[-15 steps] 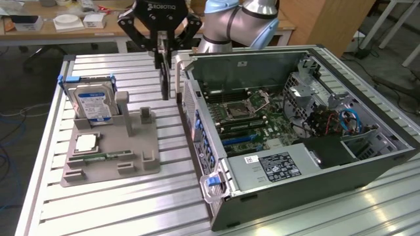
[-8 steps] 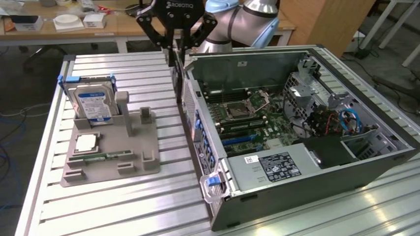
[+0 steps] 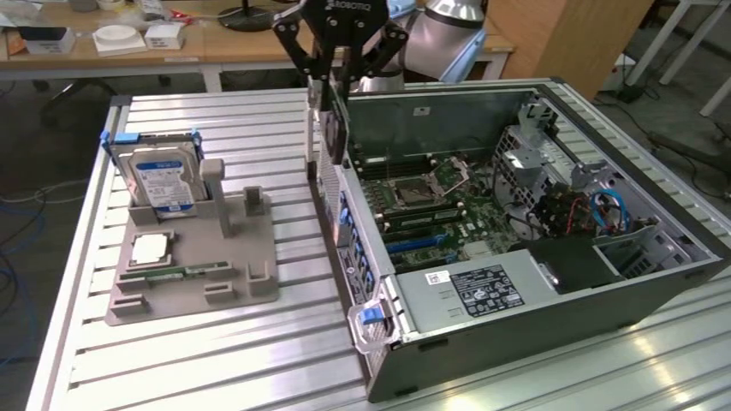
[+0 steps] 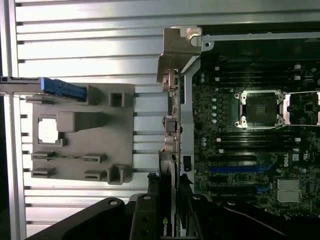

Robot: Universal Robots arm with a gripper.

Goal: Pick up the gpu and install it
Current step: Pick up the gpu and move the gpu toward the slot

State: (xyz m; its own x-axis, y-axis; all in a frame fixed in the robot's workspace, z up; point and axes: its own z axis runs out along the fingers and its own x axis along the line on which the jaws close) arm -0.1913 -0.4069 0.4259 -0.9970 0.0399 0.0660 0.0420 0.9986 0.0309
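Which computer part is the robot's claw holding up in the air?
The gpu, the thin dark card hanging upright from the gripper. The hard drive and RAM stick sit in the grey holder.

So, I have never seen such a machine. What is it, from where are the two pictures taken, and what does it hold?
It is one robot arm that ends in a claw. One picture comes from a camera off the arm that sees the whole scene. The other comes from a camera on the arm's wrist, looking along the claw. The claw is closed on the gpu, a thin dark card held upright at the edge of the open computer case. On the slatted metal table lies a grey holder tray. It carries a blue-labelled hard drive standing up, a square chip and a narrow memory stick.
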